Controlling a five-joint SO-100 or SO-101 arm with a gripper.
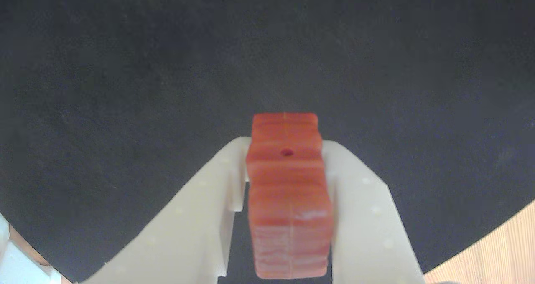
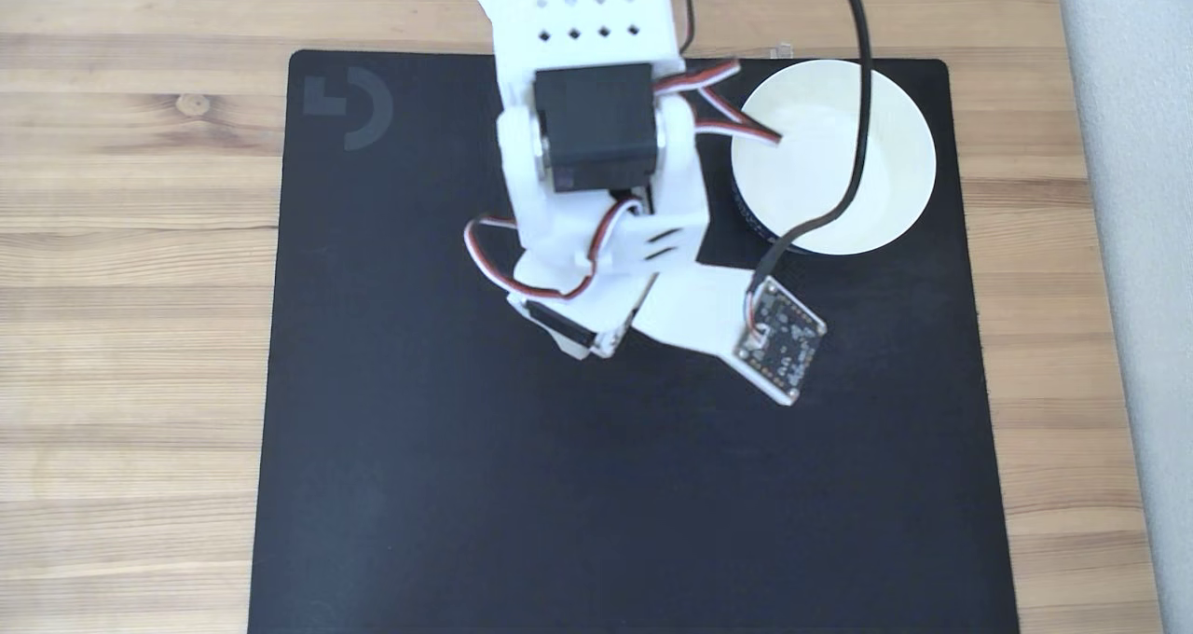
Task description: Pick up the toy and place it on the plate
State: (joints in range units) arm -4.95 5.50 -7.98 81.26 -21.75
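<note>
Already in hand: the pick-up looks done, the placing is left.

Wrist view, toy: the toy [image 1: 288,192], a reddish-orange grooved block, sits between the two cream fingers.
Wrist view, claw: the gripper [image 1: 287,146] is clenched on the toy, a finger pressed to each long side.
Wrist view, ground: the black mat [image 1: 125,87] lies behind; the toy is lifted clear of it.
Fixed view, arm: the white arm [image 2: 596,177] reaches down over the mat's middle, hiding what it holds.
Fixed view, plate: the plate [image 2: 895,112] stands at the mat's upper right, near the arm, bare of any toy and crossed by a black cable [image 2: 862,103].
Left to do: by my judgement, carry the toy rightward in this view to the plate, lower it, let go.
</note>
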